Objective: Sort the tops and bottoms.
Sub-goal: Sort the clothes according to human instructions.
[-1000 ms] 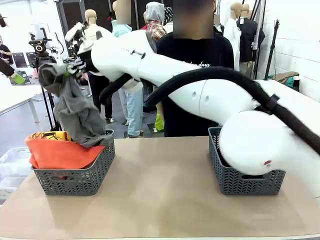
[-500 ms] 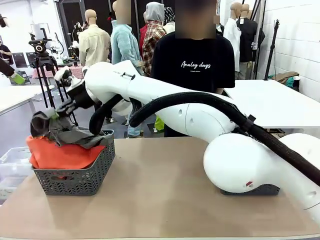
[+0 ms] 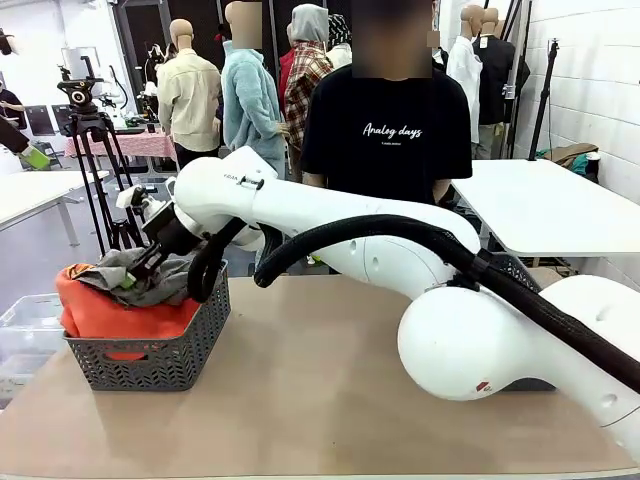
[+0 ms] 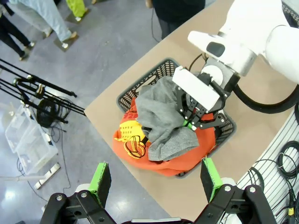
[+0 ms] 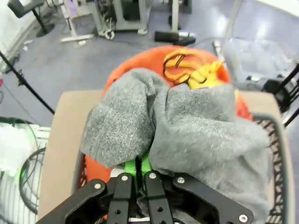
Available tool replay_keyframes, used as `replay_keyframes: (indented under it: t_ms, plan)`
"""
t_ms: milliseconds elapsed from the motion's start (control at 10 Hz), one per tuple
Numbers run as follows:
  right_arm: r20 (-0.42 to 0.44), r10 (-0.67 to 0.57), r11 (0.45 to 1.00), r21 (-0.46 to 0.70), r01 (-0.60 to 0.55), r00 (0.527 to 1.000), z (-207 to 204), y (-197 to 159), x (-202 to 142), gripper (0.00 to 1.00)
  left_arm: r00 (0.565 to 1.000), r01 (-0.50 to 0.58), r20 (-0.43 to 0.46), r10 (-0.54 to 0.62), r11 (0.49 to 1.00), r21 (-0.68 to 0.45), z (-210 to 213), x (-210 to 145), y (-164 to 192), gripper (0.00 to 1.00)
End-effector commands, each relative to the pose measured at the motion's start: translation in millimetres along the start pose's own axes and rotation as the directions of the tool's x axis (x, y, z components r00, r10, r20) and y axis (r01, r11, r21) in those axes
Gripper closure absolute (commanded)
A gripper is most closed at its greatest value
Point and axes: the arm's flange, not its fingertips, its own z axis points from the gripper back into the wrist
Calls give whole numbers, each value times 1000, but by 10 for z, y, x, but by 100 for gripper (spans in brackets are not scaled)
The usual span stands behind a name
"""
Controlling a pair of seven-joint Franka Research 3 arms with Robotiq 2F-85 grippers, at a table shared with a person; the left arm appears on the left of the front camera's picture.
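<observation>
Fingers [image 5: 138, 169] of the right arm pinch the mottled grey top [image 5: 196, 126] over the basket [image 3: 150, 355]. Left fingers [image 4: 103, 179] hang released. Soft, light cloth; any bunched fold offers hold.

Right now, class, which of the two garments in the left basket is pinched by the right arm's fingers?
The mottled grey top, lying over the orange T-shirt. The right gripper is shut on a fold of it; the orange one lies untouched beneath, showing its yellow print.

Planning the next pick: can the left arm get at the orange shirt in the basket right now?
Probably not cleanly. The left gripper hangs open high up and off to the side of the basket, but the grey top lies over the orange shirt, and the right gripper, shut on it, sits in the way.
</observation>
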Motion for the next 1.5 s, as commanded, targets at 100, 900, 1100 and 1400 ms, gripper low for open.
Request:
replay_keyframes:
  t_ms: [100, 900, 1100, 1400]
  plan:
    - [-102, -81, 992, 87, 90, 992, -409, -552, 278, 100, 1000, 2, -1, -2, 1000, 1, -2, -7, -9, 0]
    - [-166, -108, 991, 63, 120, 980, 237, -428, 738, 0, 1000, 2, -1, -2, 1000, 1, -2, -7, -9, 0]
    - [-233, -108, 991, 48, 123, 966, 404, -342, 855, 0, 1000, 2, -1, -2, 1000, 1, -2, -7, -9, 0]
    - [-230, -99, 995, -13, 98, 968, 643, -249, 960, 0, 1000, 2, -1, -2, 1000, 1, -2, -7, -9, 0]
